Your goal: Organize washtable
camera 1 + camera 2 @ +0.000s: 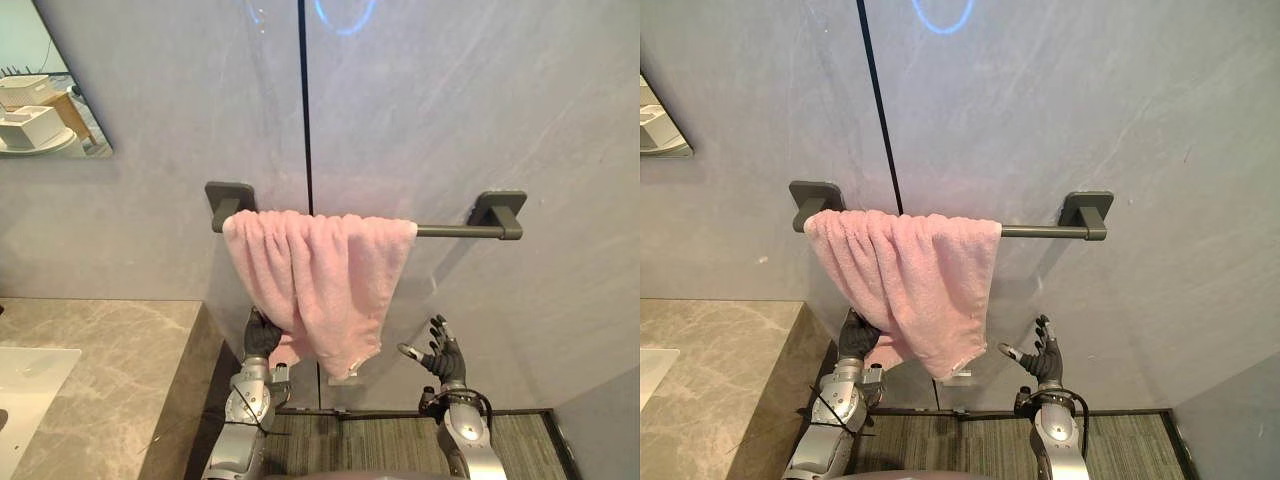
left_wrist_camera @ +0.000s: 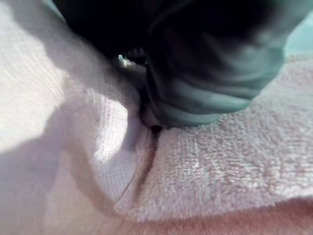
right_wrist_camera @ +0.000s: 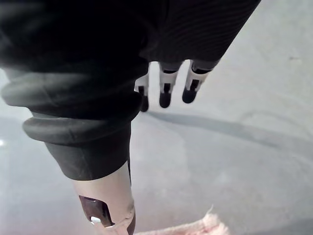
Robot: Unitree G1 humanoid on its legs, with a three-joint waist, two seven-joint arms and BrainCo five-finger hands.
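A pink towel is draped over a dark grey towel bar fixed horizontally to the grey wall. It is bunched twd the bar's left end, against the left bracket. The bar's right stretch, up to the right bracket, is left bare. The towel's long axis runs downward and the folds are gathered into a narrower lower end below the bar's middle. The lower hem is skewed, w/ the lowest corner on the right side. A small pale tag is seen at that hem; no writing on it can be read.

The left robot hand is raised against the towel's lower left edge, its dark cover pressed to the cloth. Its fingers are nearly closed.

The right robot hand is held up near the towel's lower right side, apart from it. Its fingers are straight and spread, w/ nothing held.

A marble counter w/ a white sink lies at the left, its edge near the left arm. Open wall is left to the right of the towel, w/ striped floor below. A mirror is mounted upper left.
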